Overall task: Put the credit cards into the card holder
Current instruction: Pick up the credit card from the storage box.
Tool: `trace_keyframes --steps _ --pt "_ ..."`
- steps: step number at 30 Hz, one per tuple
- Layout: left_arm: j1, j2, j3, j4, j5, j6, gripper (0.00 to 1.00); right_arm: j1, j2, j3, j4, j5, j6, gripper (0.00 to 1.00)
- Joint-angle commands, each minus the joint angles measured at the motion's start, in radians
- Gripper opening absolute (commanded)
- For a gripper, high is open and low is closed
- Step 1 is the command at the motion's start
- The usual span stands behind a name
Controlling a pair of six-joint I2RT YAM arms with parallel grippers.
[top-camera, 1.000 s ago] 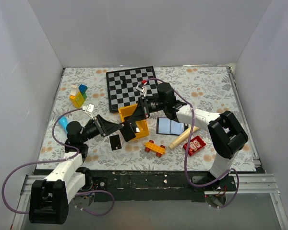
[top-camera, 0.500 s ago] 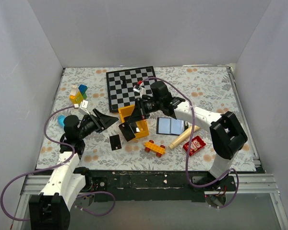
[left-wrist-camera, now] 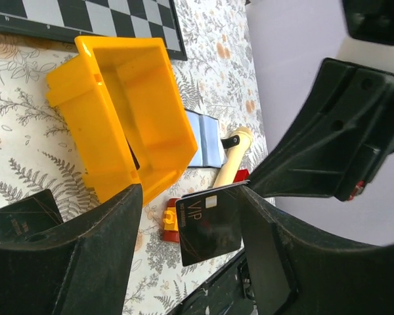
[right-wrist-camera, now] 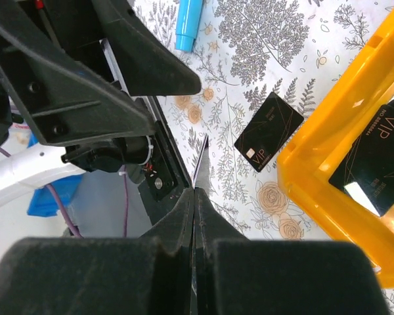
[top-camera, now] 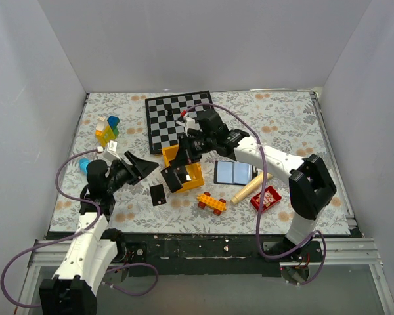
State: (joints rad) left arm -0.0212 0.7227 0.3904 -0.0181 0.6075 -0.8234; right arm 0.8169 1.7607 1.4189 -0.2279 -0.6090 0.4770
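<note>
My right gripper (top-camera: 182, 167) is shut on the edge of a black VIP credit card (left-wrist-camera: 210, 223), held upright over the front of the yellow bin (top-camera: 192, 172). In the right wrist view that card shows edge-on (right-wrist-camera: 200, 161) above the closed fingertips. My left gripper (top-camera: 143, 167) stands open just left of it, with the card apart from both fingers. A second credit card (top-camera: 157, 194) lies flat on the cloth. A third credit card (right-wrist-camera: 374, 164) lies inside the bin. The card holder (top-camera: 233, 172) lies open, blue-grey side up, right of the bin.
A chessboard (top-camera: 180, 113) lies behind the bin. A wooden cylinder (top-camera: 249, 188), a red box (top-camera: 267, 198) and a red-and-yellow brick (top-camera: 212, 202) sit at the front right. Coloured blocks (top-camera: 107, 130) and a blue marker (right-wrist-camera: 187, 23) are at the left.
My left gripper has opened, let go of the card and drawn back to the left. My right gripper keeps the card and has shifted slightly left.
</note>
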Motion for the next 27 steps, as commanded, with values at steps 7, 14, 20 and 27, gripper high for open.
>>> trace_keyframes --steps 7,14,20,27 --pt "0.006 -0.042 -0.082 0.280 0.152 -0.111 0.59 -0.090 -0.003 -0.075 0.473 -0.205 0.373 0.01" --pt "0.007 -0.052 -0.119 0.377 0.193 -0.158 0.60 -0.091 0.037 -0.086 0.668 -0.262 0.540 0.01" --pt "0.006 -0.034 -0.133 0.458 0.205 -0.204 0.61 -0.091 0.060 -0.095 0.742 -0.285 0.598 0.01" --pt "0.007 -0.031 -0.148 0.512 0.218 -0.232 0.39 -0.091 0.057 -0.113 0.779 -0.290 0.620 0.01"
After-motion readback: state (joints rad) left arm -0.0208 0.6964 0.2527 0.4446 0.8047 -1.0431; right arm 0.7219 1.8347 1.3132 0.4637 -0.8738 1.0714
